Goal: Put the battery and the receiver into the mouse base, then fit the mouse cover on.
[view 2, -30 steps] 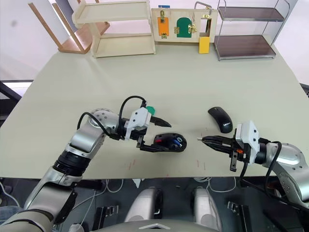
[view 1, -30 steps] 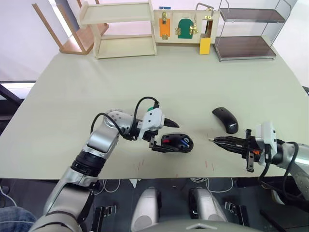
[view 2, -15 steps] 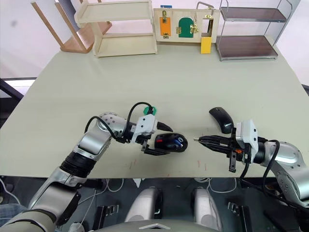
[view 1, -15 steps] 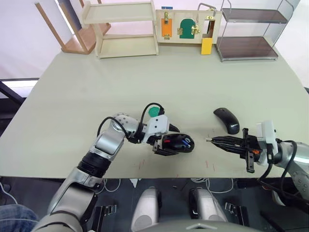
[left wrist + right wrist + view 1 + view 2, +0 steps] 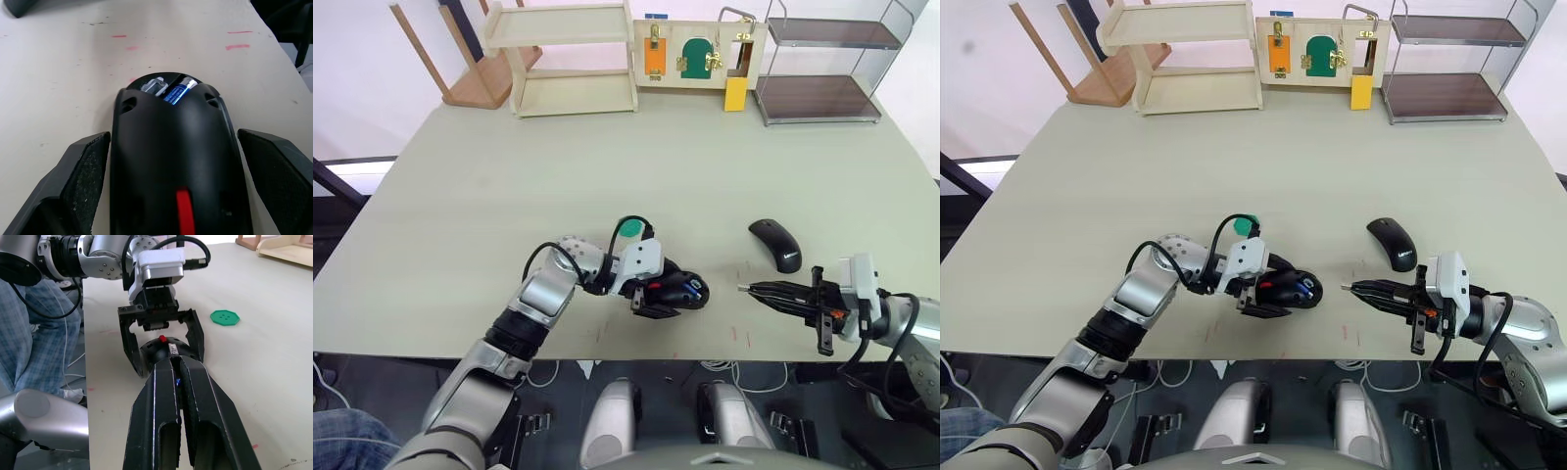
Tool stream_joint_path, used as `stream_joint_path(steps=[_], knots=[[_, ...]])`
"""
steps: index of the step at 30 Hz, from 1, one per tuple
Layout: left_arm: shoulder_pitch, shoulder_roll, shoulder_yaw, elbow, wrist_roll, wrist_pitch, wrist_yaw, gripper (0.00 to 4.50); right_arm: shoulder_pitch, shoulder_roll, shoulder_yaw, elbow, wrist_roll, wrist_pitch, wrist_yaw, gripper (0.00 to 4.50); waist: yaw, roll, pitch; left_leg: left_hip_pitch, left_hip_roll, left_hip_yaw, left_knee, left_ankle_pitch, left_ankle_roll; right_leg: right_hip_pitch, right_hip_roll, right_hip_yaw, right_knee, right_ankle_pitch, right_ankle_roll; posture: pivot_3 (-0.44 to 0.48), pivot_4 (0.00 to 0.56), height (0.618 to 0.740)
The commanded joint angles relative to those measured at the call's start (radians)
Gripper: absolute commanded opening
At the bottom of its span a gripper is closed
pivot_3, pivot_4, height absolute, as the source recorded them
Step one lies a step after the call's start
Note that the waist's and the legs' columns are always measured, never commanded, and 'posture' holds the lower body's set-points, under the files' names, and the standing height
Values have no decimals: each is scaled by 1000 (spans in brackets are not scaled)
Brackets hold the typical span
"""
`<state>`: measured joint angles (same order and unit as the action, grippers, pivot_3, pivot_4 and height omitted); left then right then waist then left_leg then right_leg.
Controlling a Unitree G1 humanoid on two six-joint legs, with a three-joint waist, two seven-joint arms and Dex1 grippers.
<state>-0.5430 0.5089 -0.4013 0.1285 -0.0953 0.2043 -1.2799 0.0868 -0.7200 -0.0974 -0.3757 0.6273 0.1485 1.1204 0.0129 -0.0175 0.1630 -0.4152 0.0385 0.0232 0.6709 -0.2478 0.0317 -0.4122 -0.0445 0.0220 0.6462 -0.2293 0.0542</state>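
A: Could you read anything off the mouse cover? It had that small pale mark at one end.

B: Yep, you could make it out, it was the name Lenovo. The blue battery label was unreadable. Nothing else legible anywhere.

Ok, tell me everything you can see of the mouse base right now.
The mouse base is a black oval plastic body with a red wheel, lying flat near the table's front edge. Its open bay holds the blue battery. The left gripper's open fingers straddle it, contact unclear.
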Motion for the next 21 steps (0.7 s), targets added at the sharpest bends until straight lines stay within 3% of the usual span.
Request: stream_joint_path(steps=[1,8,13,21], knots=[[-5,-11,5,-16,0,-6,14,4411,10,5,-34,-9,2,-23,8,0,0,0,0,0,0,0,0,0,0,0,0,0,0,0,0,0,150,740],[3,-20,-4,-12,2,-4,19,4411,26,11,-44,-10,-3,-16,-6,0,0,0,0,0,0,0,0,0,0,0,0,0,1,0,0,0,150,740],[2,-23,-6,-7,4,0,16,3015,40,1,-55,-29,6,25,-27,0,0,0,0,0,0,0,1,0,0,0,0,0,1,0,0,0,150,740],[1,-34,-8,-5,7,5,19,2975,14,-21,-80,-107,80,148,-81,0,0,0,0,0,0,0,1,0,0,0,0,0,1,0,0,0,150,740]])
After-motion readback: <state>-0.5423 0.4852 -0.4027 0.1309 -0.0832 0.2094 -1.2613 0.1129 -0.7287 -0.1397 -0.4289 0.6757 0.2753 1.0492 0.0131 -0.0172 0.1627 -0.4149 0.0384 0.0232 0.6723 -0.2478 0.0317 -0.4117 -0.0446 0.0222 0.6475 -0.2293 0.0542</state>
